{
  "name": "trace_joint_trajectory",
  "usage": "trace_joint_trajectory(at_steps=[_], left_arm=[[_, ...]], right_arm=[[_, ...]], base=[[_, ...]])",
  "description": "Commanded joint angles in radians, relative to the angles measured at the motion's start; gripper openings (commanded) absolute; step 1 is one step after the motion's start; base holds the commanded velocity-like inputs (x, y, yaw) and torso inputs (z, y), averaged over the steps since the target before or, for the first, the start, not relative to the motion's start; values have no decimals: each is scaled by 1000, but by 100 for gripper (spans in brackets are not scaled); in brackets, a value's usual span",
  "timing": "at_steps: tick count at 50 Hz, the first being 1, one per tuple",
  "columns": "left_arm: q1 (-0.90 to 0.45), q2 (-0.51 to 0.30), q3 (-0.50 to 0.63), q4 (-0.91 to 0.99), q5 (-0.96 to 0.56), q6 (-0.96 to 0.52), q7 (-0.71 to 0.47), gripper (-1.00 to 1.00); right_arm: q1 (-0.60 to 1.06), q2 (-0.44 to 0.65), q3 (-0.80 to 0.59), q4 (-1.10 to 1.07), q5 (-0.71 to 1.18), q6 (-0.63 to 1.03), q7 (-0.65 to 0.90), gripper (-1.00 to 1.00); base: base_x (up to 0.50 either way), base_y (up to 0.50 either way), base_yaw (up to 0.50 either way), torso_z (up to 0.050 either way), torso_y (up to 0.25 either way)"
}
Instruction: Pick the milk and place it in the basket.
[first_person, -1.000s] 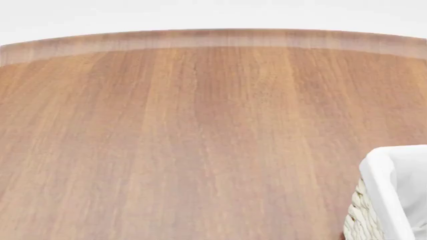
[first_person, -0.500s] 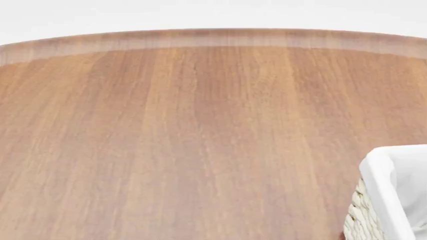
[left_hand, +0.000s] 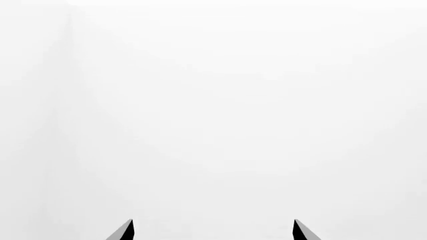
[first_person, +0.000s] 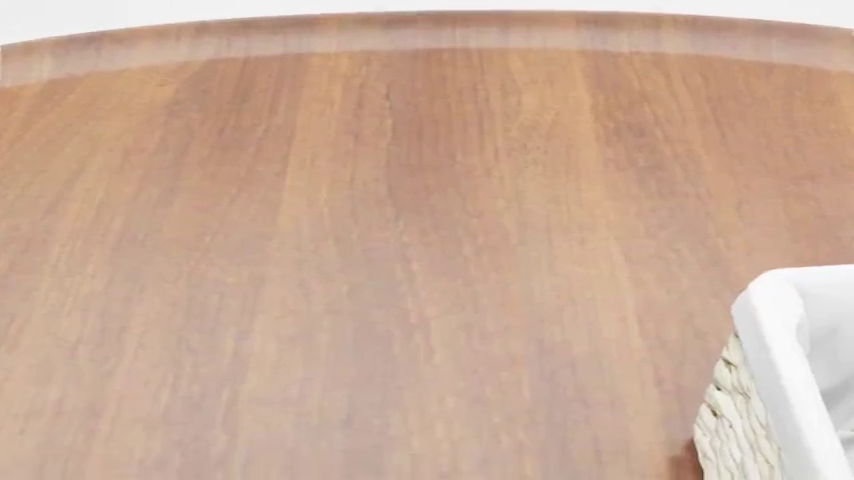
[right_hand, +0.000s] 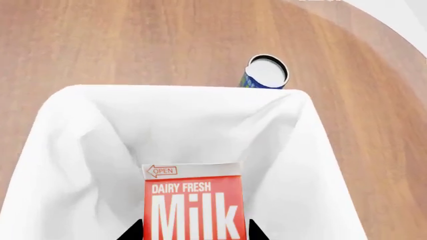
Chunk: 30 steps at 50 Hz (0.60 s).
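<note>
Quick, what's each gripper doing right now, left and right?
Left gripper: open, holding nothing.
Right gripper: closed on the milk, above the basket.

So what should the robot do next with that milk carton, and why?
Probably lower it a little and let go: the milk sits between the right gripper fingertips, directly over the basket and its white liner.

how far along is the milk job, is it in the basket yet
Done: the milk has been picked up; the right gripper has its fingertips on either side of the carton. In hand: the carton hangs over the white-lined basket, whose corner also shows in the head view. Left: lower it and let go; whether it already touches the liner can't be told. The left gripper is open and holds nothing.
</note>
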<state>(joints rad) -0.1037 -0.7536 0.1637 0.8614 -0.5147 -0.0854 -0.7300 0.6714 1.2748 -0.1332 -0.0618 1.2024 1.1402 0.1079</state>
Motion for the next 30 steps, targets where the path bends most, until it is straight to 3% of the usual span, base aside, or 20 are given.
trace_joint_trajectory(at_steps=[1,21,30], left_arm=[[-2,0,-3,2,-11,6,1,100],[6,-3,2,3,7,19,8,100],[10,-4,2,4,9,20,5,100]], right_arm=[[18,16,22,3,-26,-9,-2,-100],[-37,26,53,9,-10,-28,13,-100],[-56,28,62,11,-12,-39,17,-100]], base=[[0,0,0,0,0],[0,0,0,0,0],[0,0,0,0,-167]])
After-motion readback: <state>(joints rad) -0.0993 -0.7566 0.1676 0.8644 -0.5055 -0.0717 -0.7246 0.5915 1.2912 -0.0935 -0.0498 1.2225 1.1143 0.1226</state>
